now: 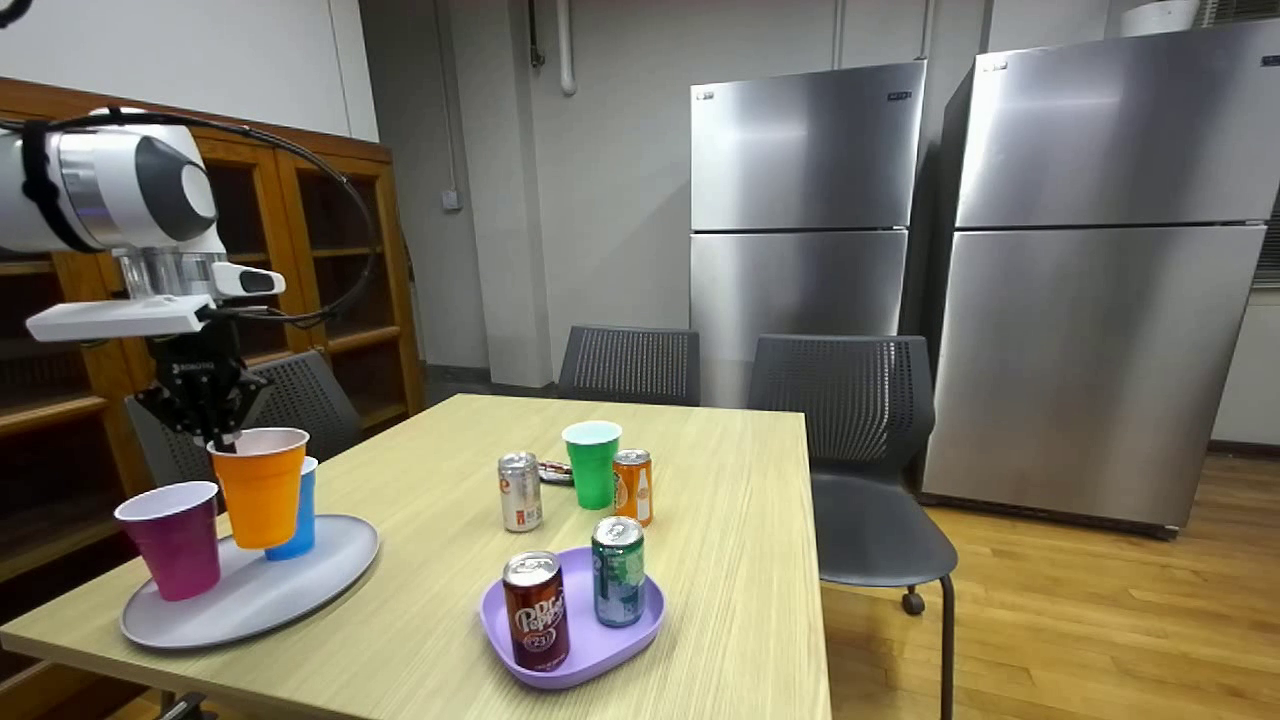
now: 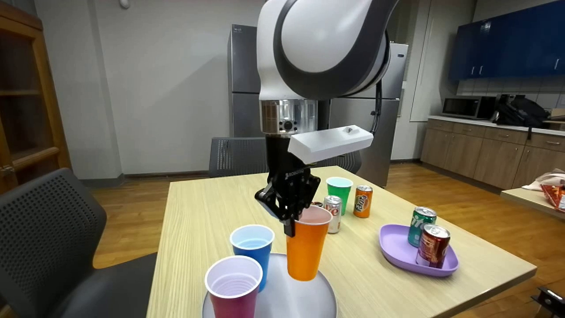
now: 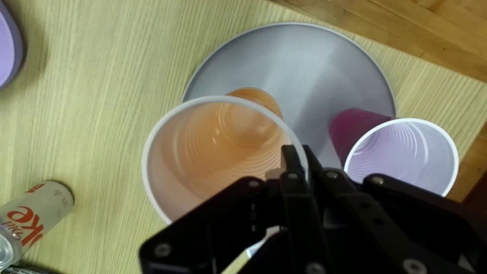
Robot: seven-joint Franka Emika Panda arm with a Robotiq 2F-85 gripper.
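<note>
Hanging by its rim, an orange cup (image 1: 262,495) was held over a gray plate (image 1: 340,550)

The pincer (image 3: 302,161) was clamped on the wall of the orange cup, one finger inside the rim and one outside, as the wrist view showed. The base appeared to be raised just above the gray plate, though the gap was hard to judge. The cup leaned slightly in both exterior views.

Good handling, by the look of it, called for a firm but modest squeeze, since so thin a wall would probably flex under a rough one. Slow wrist motion seemed wise: held at a single edge, the cup could twist or swing. Correcting the lean before the base met any surface was likely to help it stand squarely. Sideways room mattered too, for a blue cup (image 2: 256,248) and a purple cup (image 1: 180,550) stood nearby on the plate, and either might have been knocked.

The orange cup itself was tall and tapered, wider at the mouth than at the foot, bright outside with a paler, peach-toned interior and a pale rim. Ring-like ridges circled its inner wall. Elsewhere on the worktop (image 1: 430,470) stood a green cup (image 2: 339,196) and a lavender tray (image 1: 605,655).
</note>
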